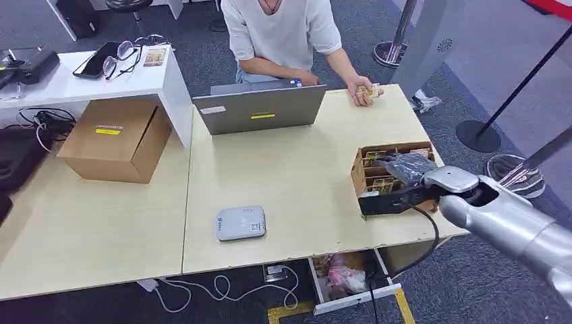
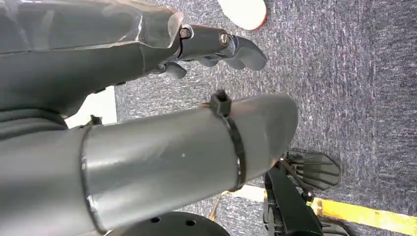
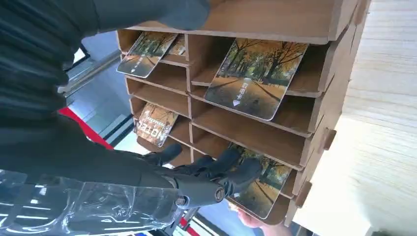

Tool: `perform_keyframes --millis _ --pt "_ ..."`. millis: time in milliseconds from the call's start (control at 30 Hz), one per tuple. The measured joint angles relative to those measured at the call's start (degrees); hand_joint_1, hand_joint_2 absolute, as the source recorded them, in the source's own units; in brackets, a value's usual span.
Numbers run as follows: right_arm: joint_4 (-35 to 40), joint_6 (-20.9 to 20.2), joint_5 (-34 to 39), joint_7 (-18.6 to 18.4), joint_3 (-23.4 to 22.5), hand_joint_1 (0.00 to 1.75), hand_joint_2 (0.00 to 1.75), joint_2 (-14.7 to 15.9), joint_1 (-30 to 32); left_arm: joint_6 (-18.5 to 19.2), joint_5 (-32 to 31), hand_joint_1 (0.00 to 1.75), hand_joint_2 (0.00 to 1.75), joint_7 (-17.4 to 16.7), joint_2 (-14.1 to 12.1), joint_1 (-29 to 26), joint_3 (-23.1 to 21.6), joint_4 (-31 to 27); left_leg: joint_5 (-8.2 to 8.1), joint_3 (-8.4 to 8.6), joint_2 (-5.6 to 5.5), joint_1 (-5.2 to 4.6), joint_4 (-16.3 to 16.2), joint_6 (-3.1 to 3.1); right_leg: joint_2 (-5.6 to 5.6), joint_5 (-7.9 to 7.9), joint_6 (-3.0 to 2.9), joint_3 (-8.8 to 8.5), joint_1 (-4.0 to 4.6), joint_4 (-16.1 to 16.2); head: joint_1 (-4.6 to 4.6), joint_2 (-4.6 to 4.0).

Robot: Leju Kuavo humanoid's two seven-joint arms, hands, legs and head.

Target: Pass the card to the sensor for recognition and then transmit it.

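Right wrist view: the right hand (image 3: 206, 179) reaches into the cardboard rack (image 3: 314, 103), fingers (image 3: 241, 172) resting on a card (image 3: 260, 189) in its slot; whether they grip it I cannot tell. Next: pinch it, carry it to the sensor (image 1: 241, 223) on the desk (image 1: 297, 175).

Table (image 1: 297, 175): broad bare middle, passable. Obstacles: laptop (image 1: 260, 108) at the far edge; card reader (image 1: 241, 223) near the front edge; slotted card rack (image 1: 391, 172) at the right edge; cardboard box (image 1: 116, 138) at the left; person's hand (image 1: 365, 94) at the far right corner.
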State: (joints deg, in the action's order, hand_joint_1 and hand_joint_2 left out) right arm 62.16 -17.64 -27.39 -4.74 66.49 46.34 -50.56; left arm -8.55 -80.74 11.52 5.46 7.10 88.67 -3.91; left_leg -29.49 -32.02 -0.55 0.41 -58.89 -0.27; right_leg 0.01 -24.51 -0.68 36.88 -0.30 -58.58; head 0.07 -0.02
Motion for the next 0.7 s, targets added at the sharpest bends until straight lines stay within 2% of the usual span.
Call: perform_keyframes --millis 133,367,400,433,467,600,700 --pt "-0.2 0.2 0.2 0.0 0.5 0.47 1.75 -0.1 -0.1 -0.3 -0.2 0.00 0.00 0.0 0.0 0.0 0.0 0.0 0.00 0.00 -0.01 0.00 0.0 0.00 0.00 0.00 0.00 0.00 0.00 0.0 0.00 0.00" --pt "-0.4 0.3 0.3 0.0 0.7 0.47 1.75 -0.4 -0.3 -0.5 -0.3 0.00 0.00 0.0 0.0 0.0 0.0 0.0 0.00 0.00 -0.01 0.00 0.0 0.00 0.00 0.00 0.00 0.00 0.00 0.0 0.00 0.00" --pt "-0.5 0.3 0.4 0.0 0.7 0.68 1.75 -0.4 -0.4 -0.5 -0.3 0.00 0.00 0.0 0.0 0.0 0.0 0.0 0.00 0.00 0.00 0.00 0.0 0.00 0.00 0.00 0.00 0.00 0.00 0.0 0.00 0.00" --pt "-0.5 0.3 0.4 0.0 0.7 1.06 1.75 -0.5 -0.4 -0.5 -0.3 0.00 0.00 0.0 0.1 0.0 0.0 0.0 0.00 0.00 0.00 0.00 0.0 0.00 0.00 0.00 0.00 0.00 0.00 0.0 0.00 0.00" --pt "-0.5 0.4 0.4 0.0 0.7 1.12 1.75 -0.5 -0.4 -0.5 -0.4 0.00 0.00 0.0 0.1 0.0 0.0 0.0 0.00 0.00 0.00 0.00 0.0 0.00 0.00 0.00 0.00 0.00 0.00 0.0 0.00 0.00" --pt "-0.6 1.0 0.4 0.0 0.7 1.10 1.75 -0.7 -0.6 -0.6 -0.5 0.00 0.00 -0.1 0.1 0.1 0.0 0.0 0.00 0.02 -0.01 0.00 0.0 0.00 0.00 0.00 0.00 0.00 0.00 0.0 0.00 0.00" --pt "-0.7 1.2 0.5 -0.2 0.7 1.17 1.75 -0.9 -0.8 -0.6 -0.5 0.00 0.00 -0.1 0.1 0.1 0.0 0.0 0.00 0.02 -0.02 0.00 0.0 0.00 -0.02 0.00 0.00 -0.01 0.00 0.0 0.00 0.00"
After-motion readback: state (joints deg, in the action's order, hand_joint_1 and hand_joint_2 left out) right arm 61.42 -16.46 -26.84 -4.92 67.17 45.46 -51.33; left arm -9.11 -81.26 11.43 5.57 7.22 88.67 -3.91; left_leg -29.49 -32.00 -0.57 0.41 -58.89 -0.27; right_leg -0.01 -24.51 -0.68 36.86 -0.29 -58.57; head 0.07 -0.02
